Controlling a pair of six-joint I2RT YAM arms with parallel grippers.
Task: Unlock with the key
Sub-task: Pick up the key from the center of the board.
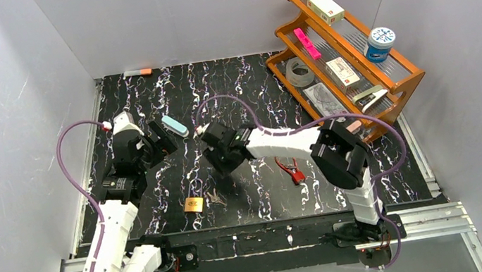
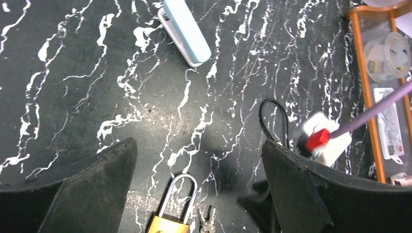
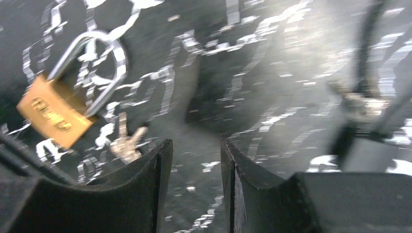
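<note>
A brass padlock (image 1: pixel 193 204) with a silver shackle lies flat near the table's front, and a small silver key (image 1: pixel 215 198) rests just to its right. The left wrist view catches the padlock (image 2: pixel 170 221) and key (image 2: pixel 209 219) at its bottom edge, below my left gripper (image 2: pixel 199 145), which hovers wide open and empty. My right gripper (image 3: pixel 197 144) hangs above the table with a narrow empty gap between its fingers; the padlock (image 3: pixel 56 114) and key (image 3: pixel 126 143) lie to its left. From above, the right gripper (image 1: pixel 215 162) is behind the key and the left gripper (image 1: pixel 164 144) further back left.
A light blue clip (image 1: pixel 175 125) lies behind the left gripper. A red lock-like item (image 1: pixel 291 170) sits right of the key. An orange wooden rack (image 1: pixel 407 80) holding tape, boxes and a jar stands at the back right. Grey walls enclose the table.
</note>
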